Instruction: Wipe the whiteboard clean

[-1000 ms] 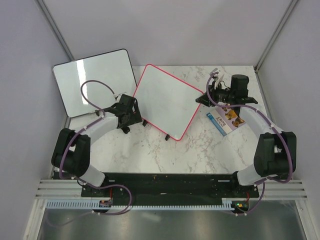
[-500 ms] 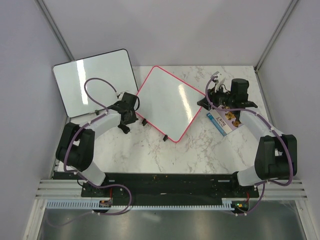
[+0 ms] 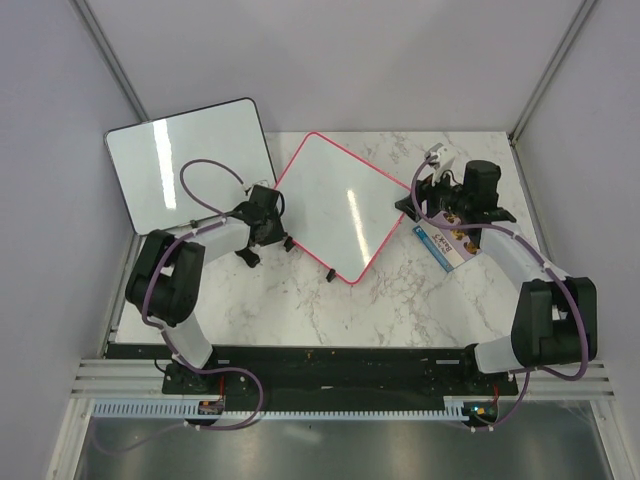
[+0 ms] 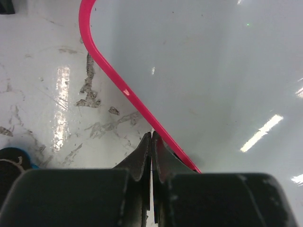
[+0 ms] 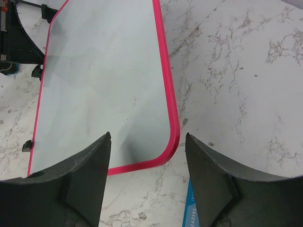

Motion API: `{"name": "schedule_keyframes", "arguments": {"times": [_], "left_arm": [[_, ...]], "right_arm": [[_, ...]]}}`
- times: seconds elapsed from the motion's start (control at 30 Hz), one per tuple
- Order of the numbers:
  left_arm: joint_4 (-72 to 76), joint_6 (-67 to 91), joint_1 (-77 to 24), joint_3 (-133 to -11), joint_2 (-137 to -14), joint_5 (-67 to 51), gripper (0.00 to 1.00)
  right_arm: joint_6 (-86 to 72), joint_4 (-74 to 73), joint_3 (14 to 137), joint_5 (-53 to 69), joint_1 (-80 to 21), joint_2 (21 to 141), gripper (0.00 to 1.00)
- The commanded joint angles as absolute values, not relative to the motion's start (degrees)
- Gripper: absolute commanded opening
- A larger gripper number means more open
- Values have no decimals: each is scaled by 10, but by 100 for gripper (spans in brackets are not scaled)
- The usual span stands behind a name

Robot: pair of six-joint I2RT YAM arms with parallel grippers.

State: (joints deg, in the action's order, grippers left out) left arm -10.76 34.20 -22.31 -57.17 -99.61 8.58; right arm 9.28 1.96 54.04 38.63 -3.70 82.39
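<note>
The whiteboard (image 3: 335, 205) stands tilted and cornerwise on the table (image 3: 400, 290), toward the back and between the two arms. Its white face shows no writing, only a faint grey shade near one corner that may be shadow.

The left gripper (image 4: 151, 139) has its fingers pressed together on nothing, with the tips at the pink frame on the board's left edge; whether they touch it I cannot tell. The right gripper (image 5: 147, 138) is spread wide over the board's right corner and holds nothing.

No eraser shows, so the wiping looks done or nearly done, and the step in hand seems to be nudging or steadying the board. The next move calls for turning the board.

A blue-and-white booklet (image 3: 448, 243) lies under the right arm, and a black-framed board (image 3: 190, 165) sits at the back left. The table is glossy marble, and plain grey walls (image 3: 350, 60) close it in.
</note>
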Motion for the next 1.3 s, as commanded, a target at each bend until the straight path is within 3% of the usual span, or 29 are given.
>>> {"name": "schedule_keyframes", "arguments": {"times": [0.0,0.87,1.27], "left_arm": [[-43,367,-224,-563,-994,49,2],[-37,488,-382,-498,-1002,54,2],[-49,518,-426,-499,-994,96,2]], "right_arm": [[92,59,532,377,-39,795,72],[34,103,503,214,-39,747,90],[11,119,489,174,-40,716,93]]}}
